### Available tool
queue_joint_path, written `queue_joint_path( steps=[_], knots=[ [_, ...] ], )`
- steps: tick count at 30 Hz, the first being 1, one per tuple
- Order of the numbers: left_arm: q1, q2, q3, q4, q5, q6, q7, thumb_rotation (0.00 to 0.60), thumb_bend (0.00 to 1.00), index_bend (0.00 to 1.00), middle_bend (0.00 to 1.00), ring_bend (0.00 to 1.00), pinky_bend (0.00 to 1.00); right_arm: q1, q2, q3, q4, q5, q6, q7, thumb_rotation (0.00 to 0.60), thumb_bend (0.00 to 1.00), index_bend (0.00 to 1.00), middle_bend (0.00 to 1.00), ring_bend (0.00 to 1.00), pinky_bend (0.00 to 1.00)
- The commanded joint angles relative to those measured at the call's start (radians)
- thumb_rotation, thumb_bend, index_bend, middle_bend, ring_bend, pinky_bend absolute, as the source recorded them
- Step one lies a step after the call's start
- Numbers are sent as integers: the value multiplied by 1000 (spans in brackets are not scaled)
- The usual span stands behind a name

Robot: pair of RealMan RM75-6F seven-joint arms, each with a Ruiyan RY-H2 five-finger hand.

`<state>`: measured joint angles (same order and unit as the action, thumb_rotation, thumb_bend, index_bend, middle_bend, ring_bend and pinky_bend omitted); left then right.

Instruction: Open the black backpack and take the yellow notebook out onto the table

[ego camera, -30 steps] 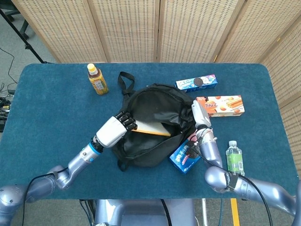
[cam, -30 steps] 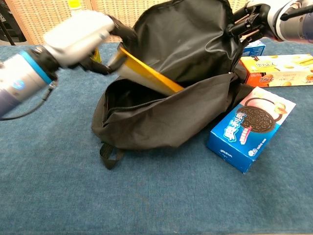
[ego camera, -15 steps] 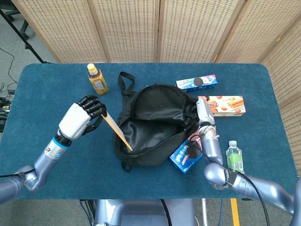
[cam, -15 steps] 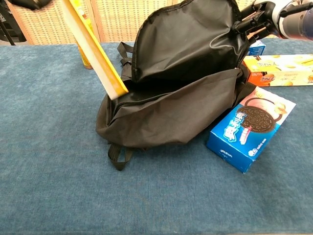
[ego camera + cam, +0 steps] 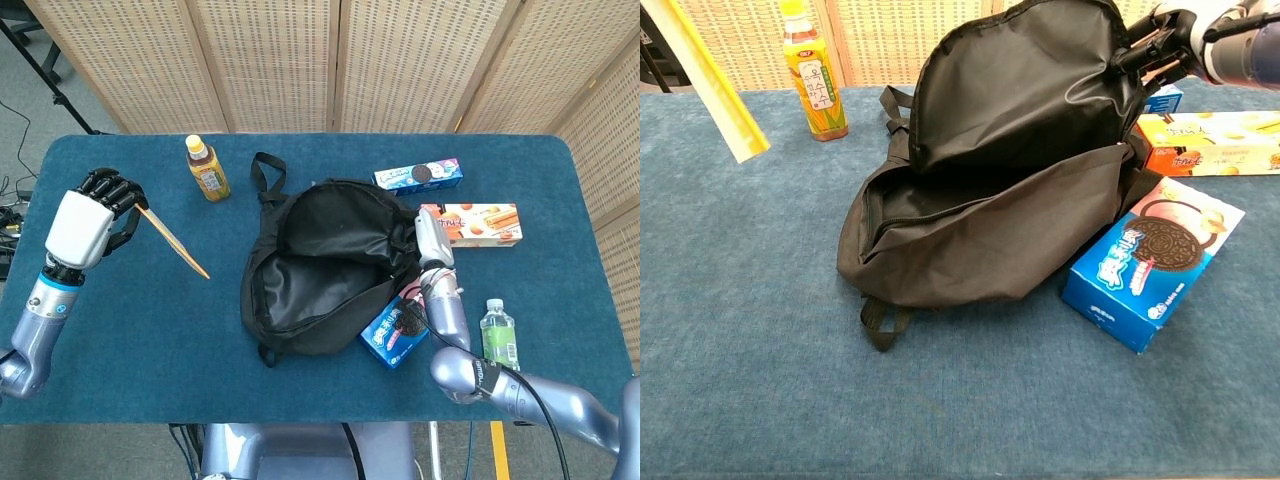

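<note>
The black backpack (image 5: 325, 265) lay open in the middle of the blue table (image 5: 120, 330). Its big flap stood up, and the inside looked dark.

The left hand (image 5: 88, 220) was far out to the left side of the table, well away from the bag. It held the yellow notebook (image 5: 172, 241) by one end. The notebook was up in the air and tilted, with its free end pointing down toward the table. In the chest view, only the notebook's lower end (image 5: 712, 82) showed, at the top left corner.

The right hand (image 5: 428, 240) was at the right side of the bag. Its dark fingers (image 5: 1145, 50) pinched the top edge of the flap and held it up.

A bottle with yellow drink (image 5: 206, 168) stood behind the bag on the left. A blue cookie box (image 5: 395, 330) lay against the bag's right side, near the front. A longer blue cookie box (image 5: 418, 175) lay behind the bag on the right. An orange snack box (image 5: 472, 223) lay just beside the right hand. A small green water bottle (image 5: 496, 333) stood near the right edge of the table.
</note>
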<state>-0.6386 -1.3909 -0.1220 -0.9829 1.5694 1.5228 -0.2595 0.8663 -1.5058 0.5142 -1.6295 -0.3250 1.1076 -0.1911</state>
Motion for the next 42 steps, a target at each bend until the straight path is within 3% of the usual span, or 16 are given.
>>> queue_joint_path(
  steps=[1, 9, 11, 13, 15, 16, 20, 25, 35, 37, 38, 39, 40, 41, 42],
  knots=[
    [14, -8, 18, 41, -4, -26, -16, 600, 536, 927, 514, 400, 302, 0, -3, -2, 4, -2, 0, -3, 600, 618, 698, 564, 431, 495],
    [20, 26, 60, 38, -13, -151, 15, 600, 535, 928, 514, 400, 302, -1, -15, -1, 31, 4, -17, -1, 600, 618, 698, 564, 431, 495],
    [13, 34, 57, 21, -29, -192, 46, 600, 513, 891, 459, 359, 302, -1, -16, -1, 38, 5, -21, -1, 600, 618, 698, 564, 431, 495],
    [7, 29, 45, 8, -50, -219, 82, 600, 447, 657, 210, 165, 298, -2, -17, -2, 43, 4, -24, -2, 600, 618, 698, 564, 431, 495],
    [-1, 26, 35, -14, -80, -267, 98, 600, 374, 436, 34, 27, 267, -4, -16, -2, 48, 4, -27, -1, 600, 618, 698, 564, 431, 494],
    [-4, 29, 31, -27, -92, -288, 105, 600, 333, 353, 0, 2, 240, -5, -16, -2, 49, 3, -28, 0, 600, 617, 698, 564, 431, 494],
    [-19, 44, 0, -105, -155, -357, 146, 600, 249, 194, 0, 0, 211, -11, -14, -2, 55, 3, -33, 1, 600, 619, 698, 564, 431, 495],
    [-9, 34, -28, -145, -147, -290, 154, 600, 86, 22, 0, 0, 211, -18, -10, -5, 54, 0, -38, 3, 600, 618, 698, 564, 431, 494],
    [35, 55, -49, -211, -103, -159, 73, 600, 47, 0, 0, 0, 188, -36, 1, -18, 25, -46, -29, 6, 600, 617, 698, 563, 431, 494],
    [53, 70, -44, -243, -99, -138, 78, 600, 47, 0, 0, 0, 166, -44, 7, -24, 13, -65, -30, 11, 600, 575, 698, 543, 406, 494],
    [72, 81, -38, -272, -98, -120, 85, 600, 47, 0, 0, 0, 161, -53, 14, -32, 0, -87, -37, 19, 600, 491, 695, 503, 365, 494],
    [83, 88, -34, -290, -97, -109, 92, 600, 47, 0, 0, 0, 156, -60, 21, -37, -10, -104, -45, 27, 600, 339, 658, 433, 293, 475],
    [104, 98, -26, -317, -98, -90, 107, 600, 47, 0, 0, 0, 156, -75, 35, -48, -32, -141, -73, 46, 600, 228, 607, 372, 234, 446],
    [117, 104, -22, -334, -98, -79, 117, 600, 47, 0, 0, 0, 156, -86, 49, -56, -46, -170, -99, 63, 600, 91, 499, 271, 138, 380],
    [138, 112, -13, -360, -101, -64, 131, 600, 47, 0, 0, 0, 156, -106, 79, -75, -72, -236, -162, 92, 600, 14, 372, 172, 60, 295]
  ],
)
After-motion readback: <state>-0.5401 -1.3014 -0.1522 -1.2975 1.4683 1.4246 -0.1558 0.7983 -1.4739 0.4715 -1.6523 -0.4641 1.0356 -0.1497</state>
